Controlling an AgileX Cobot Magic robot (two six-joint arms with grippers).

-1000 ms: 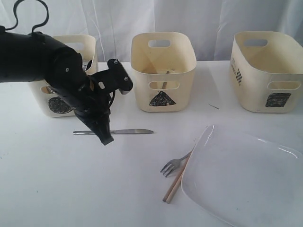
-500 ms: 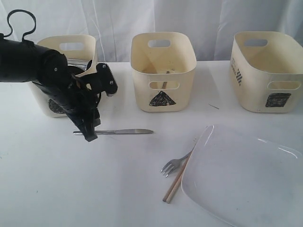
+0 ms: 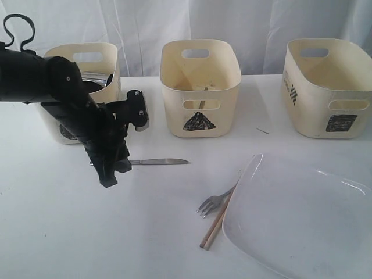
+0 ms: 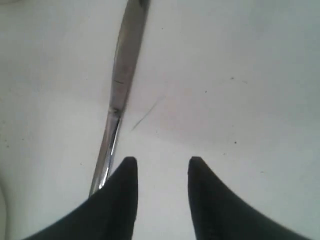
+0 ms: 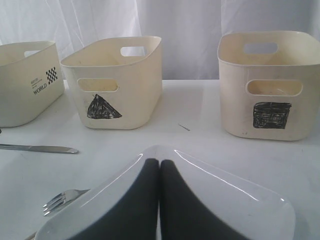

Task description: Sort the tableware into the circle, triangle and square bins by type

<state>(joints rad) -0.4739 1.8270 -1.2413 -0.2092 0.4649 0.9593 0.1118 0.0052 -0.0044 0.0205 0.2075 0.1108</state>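
My left gripper [image 4: 160, 161] stands slightly parted and empty — the knife [image 4: 120, 85] lies flat on the table [image 4: 240, 75] just beside it, outside the jaws. My right gripper [image 5: 159, 162] is pinched closed, empty, above the plate [image 5: 225, 185].

White worktop [image 3: 168, 244], three cream bins in a row along the far side, circle bin [image 3: 111, 65] left, triangle bin [image 3: 200, 87] middle, square bin [image 3: 325, 87] right, knife [image 3: 160, 161] lying flat near the left, fork [image 3: 212, 203] and chopsticks [image 3: 214, 228] together at centre, large white plate [image 3: 296, 221] near right, just beside them
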